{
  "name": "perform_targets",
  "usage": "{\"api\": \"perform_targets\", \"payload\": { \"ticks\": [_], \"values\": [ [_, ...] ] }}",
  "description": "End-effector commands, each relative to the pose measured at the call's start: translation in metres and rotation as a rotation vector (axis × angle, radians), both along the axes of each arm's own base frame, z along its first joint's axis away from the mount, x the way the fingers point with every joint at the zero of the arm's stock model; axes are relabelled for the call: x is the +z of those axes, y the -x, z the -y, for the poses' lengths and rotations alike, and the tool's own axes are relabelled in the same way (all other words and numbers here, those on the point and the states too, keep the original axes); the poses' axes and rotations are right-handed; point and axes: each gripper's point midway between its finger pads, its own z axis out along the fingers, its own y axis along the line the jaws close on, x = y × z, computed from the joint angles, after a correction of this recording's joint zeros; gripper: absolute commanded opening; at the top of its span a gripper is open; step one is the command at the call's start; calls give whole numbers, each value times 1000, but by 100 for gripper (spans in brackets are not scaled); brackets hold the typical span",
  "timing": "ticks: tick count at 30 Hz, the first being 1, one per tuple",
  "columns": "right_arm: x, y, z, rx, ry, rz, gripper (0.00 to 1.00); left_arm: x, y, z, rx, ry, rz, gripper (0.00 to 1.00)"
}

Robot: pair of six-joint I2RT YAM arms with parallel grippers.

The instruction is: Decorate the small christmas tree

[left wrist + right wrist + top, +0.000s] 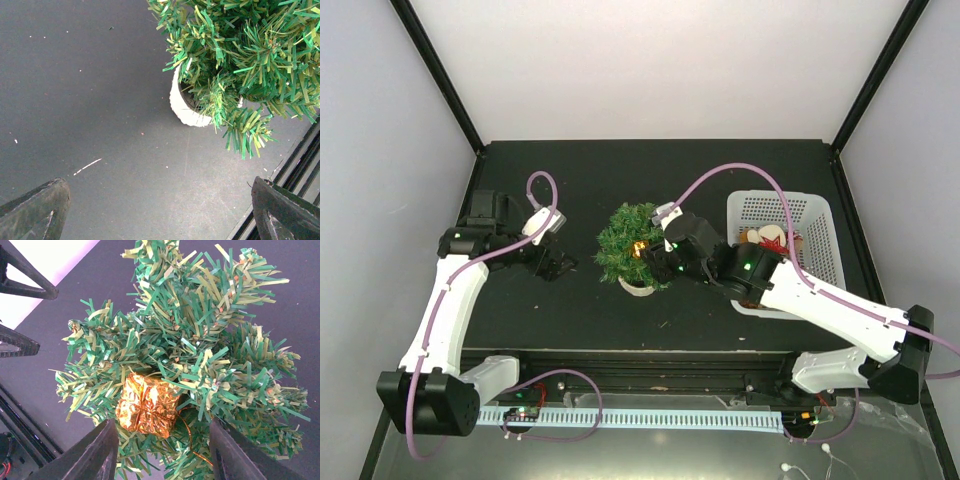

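Note:
The small christmas tree [628, 245] stands in its round white pot [637, 287] at the table's middle. It fills the right wrist view [200, 350] and shows at the top right of the left wrist view [250, 55], with the pot [182, 107] below it. A shiny gold gift-box ornament [146, 406] with a gold string lies in the branches, seen from above as a glint [638, 249]. My right gripper [658, 262] is open right over the tree, its fingers [95, 455] apart on both sides of the ornament, not touching it. My left gripper [556, 266] is open and empty, left of the tree.
A white slotted basket [817, 228] at the right holds more ornaments in red, white and tan. The right arm lies across the basket's near left corner. Black frame posts stand at the back corners. A rail runs along the table's near edge [300, 165].

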Motion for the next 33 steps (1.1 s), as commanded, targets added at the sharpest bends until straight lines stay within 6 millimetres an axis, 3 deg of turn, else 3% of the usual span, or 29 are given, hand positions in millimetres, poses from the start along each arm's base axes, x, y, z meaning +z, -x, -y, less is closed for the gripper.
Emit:
{"api": "perform_targets", "payload": {
  "ticks": [1, 5, 14, 18, 23, 27, 33],
  "values": [
    [7, 0, 5, -19, -21, 25, 52, 4, 0, -1, 7, -10, 25, 99],
    [12, 2, 20, -56, -43, 51, 51, 5, 0, -2, 9, -14, 31, 99],
    [29, -1, 81, -257, -65, 144, 49, 0, 0, -1, 11, -12, 19, 99],
    [25, -8, 99, -353, -22, 160, 49, 0, -1, -2, 13, -16, 19, 99],
    [-8, -29, 142, -567, 53, 57, 49, -2, -1, -3, 18, -21, 16, 99],
    [-50, -49, 201, -794, 60, -122, 49, -6, 0, -5, 22, -32, 8, 99],
    [-119, -59, 246, -933, -24, -424, 50, -8, 0, -5, 26, -29, -2, 99]
  ]
}}
